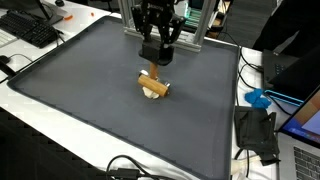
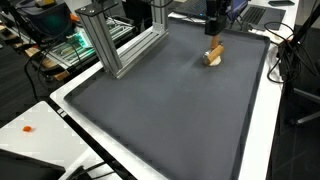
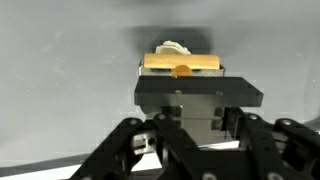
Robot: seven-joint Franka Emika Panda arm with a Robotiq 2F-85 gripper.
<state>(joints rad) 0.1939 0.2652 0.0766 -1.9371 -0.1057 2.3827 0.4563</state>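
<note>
My gripper (image 1: 152, 62) hangs over the far middle of a dark grey mat (image 1: 90, 100), shut on the upper end of a light wooden piece (image 1: 151, 78). The piece reaches down to a small wood-and-white object (image 1: 154, 92) that rests on the mat. In an exterior view the gripper (image 2: 213, 36) stands above the same wooden piece (image 2: 213, 54) near the mat's far edge. The wrist view shows the wooden piece (image 3: 181, 63) as a tan bar with an orange dot right at my gripper's (image 3: 198, 82) tips. Something white (image 3: 172, 47) shows behind it.
An aluminium frame (image 2: 120, 40) stands at the mat's edge, right behind the arm (image 1: 195, 25). On the white table round the mat lie a keyboard (image 1: 30, 30), a blue object (image 1: 258, 98), a black device (image 1: 258, 132), a laptop (image 1: 305, 120) and cables (image 1: 125, 168).
</note>
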